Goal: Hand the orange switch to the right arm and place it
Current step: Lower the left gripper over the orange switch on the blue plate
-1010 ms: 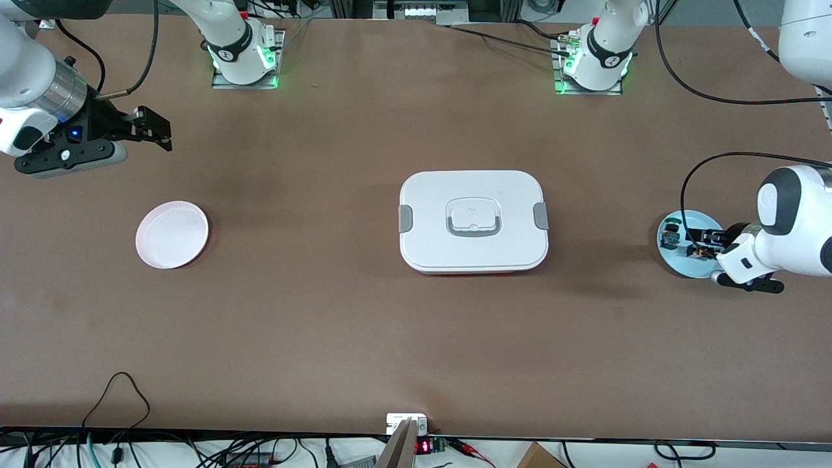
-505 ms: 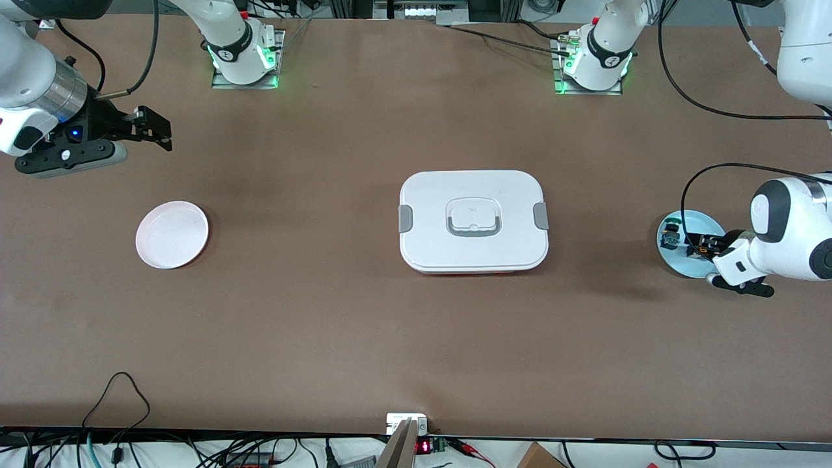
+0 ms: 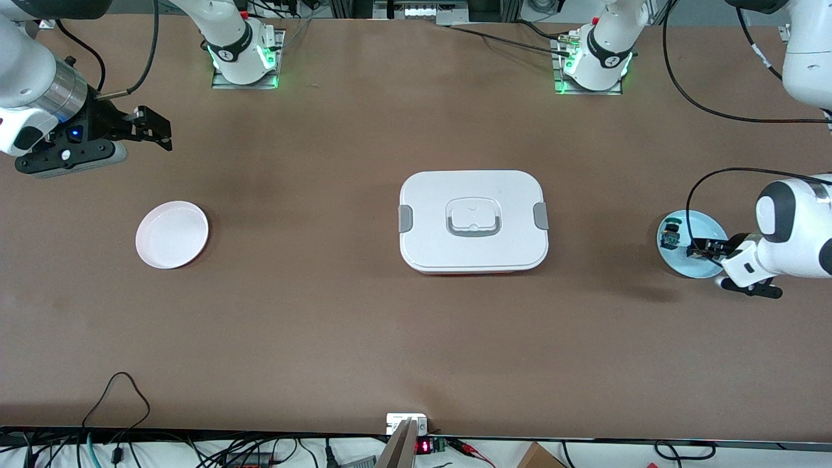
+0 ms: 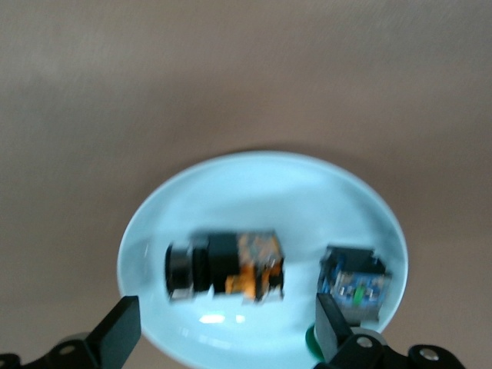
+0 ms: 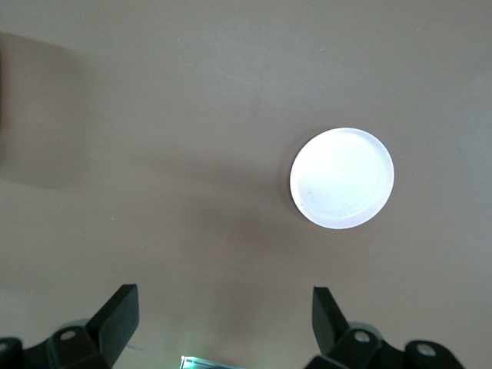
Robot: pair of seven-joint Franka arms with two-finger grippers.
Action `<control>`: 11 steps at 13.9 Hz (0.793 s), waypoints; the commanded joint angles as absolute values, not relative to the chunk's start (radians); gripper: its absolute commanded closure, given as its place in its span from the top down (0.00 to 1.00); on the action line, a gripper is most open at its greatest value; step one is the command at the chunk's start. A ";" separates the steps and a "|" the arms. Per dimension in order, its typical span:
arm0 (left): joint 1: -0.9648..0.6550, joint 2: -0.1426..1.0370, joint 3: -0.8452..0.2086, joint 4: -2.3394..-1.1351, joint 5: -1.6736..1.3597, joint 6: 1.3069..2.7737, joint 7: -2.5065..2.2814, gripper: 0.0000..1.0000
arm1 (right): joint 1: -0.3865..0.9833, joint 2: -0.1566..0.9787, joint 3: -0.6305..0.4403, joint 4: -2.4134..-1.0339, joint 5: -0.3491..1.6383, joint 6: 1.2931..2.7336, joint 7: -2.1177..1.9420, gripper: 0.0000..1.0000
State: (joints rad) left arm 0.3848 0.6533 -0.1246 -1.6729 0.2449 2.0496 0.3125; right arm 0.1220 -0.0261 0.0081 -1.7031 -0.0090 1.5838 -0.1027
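A: Where is the orange switch (image 4: pixel 227 265)?
B: Lying in the pale blue plate (image 4: pixel 261 177) at the left arm's end, beside a black-and-teal component (image 4: pixel 354 280).

A: Step in hand?
B: Approach, by the look of it. Left gripper (image 4: pixel 223 338) over the switch, fingers spread, nothing pinched. Right gripper (image 3: pixel 151 129) waiting near the white plate (image 3: pixel 172 234), fingers spread too.

A: Next?
B: Probably lower, straddle the switch, then pinch.
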 commanded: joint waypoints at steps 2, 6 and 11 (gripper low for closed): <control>0.385 0.630 -0.133 -1.747 0.275 2.149 0.313 1.00 | 0.120 -0.031 0.011 -1.700 0.002 1.571 -0.098 1.00; 0.390 0.621 -0.130 -1.749 0.275 2.148 0.330 1.00 | 0.120 -0.032 0.011 -1.700 0.002 1.572 -0.098 1.00; 0.393 0.601 -0.126 -1.747 0.273 2.135 0.313 1.00 | 0.120 -0.031 0.011 -1.700 0.002 1.572 -0.098 1.00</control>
